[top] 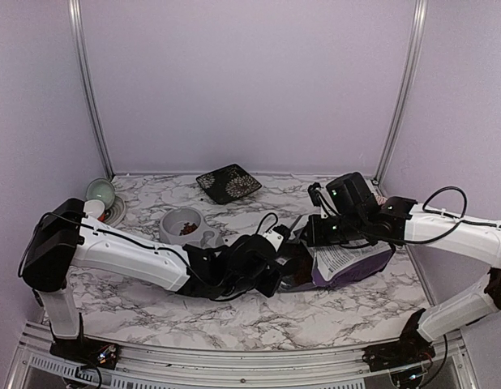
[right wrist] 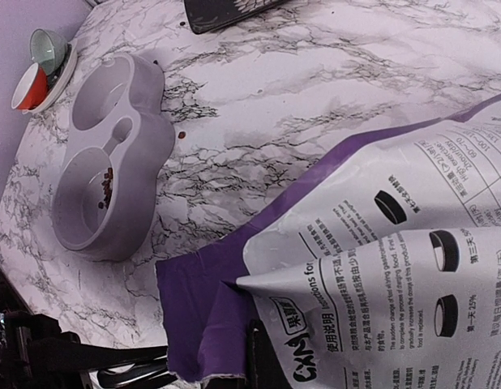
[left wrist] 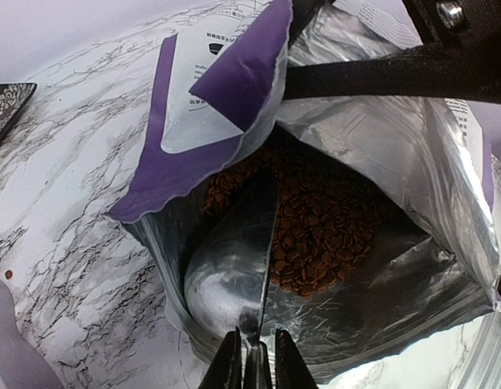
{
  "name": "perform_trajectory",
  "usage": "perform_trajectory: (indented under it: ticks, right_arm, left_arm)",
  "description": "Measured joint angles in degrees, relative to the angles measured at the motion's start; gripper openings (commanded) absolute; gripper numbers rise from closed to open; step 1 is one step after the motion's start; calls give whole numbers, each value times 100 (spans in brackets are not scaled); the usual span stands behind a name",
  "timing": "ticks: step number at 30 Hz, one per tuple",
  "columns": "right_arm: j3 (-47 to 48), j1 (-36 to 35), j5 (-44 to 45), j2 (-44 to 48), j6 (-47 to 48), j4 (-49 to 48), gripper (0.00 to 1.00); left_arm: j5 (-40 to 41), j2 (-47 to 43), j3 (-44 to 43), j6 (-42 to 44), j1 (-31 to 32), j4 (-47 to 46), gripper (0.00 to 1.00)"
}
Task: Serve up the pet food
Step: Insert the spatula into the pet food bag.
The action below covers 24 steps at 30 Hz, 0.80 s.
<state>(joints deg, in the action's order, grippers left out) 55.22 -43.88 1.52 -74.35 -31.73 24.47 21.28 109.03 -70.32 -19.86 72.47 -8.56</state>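
Note:
The purple-and-white food bag (top: 352,261) lies on its side mid-table with its mouth facing left. In the left wrist view, a heap of reddish-brown kibble (left wrist: 323,227) lies inside the foil-lined bag (left wrist: 380,146). My left gripper (left wrist: 254,363) is shut on the handle of a shiny metal scoop (left wrist: 226,267), whose bowl is inside the bag mouth with its rim against the kibble. From above, the left gripper (top: 276,271) is at the bag mouth. My right gripper (top: 313,235) is shut on the bag's upper lip and holds it up; it also shows in the right wrist view (right wrist: 263,356).
A grey double bowl (top: 203,238) stands left of the bag, with a little kibble (right wrist: 105,188) in one well. A dark patterned plate (top: 229,182) lies at the back. Two cups (top: 100,194) stand at far left. A few loose pellets (right wrist: 183,134) lie on the marble.

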Motion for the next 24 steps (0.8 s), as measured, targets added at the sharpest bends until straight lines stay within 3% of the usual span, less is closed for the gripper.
perform_trajectory:
  ticks: [24]
  right_arm:
    - [-28, 0, 0, 31, -2, 4, 0]
  left_arm:
    - [-1154, 59, 254, -1615, -98, -415, 0]
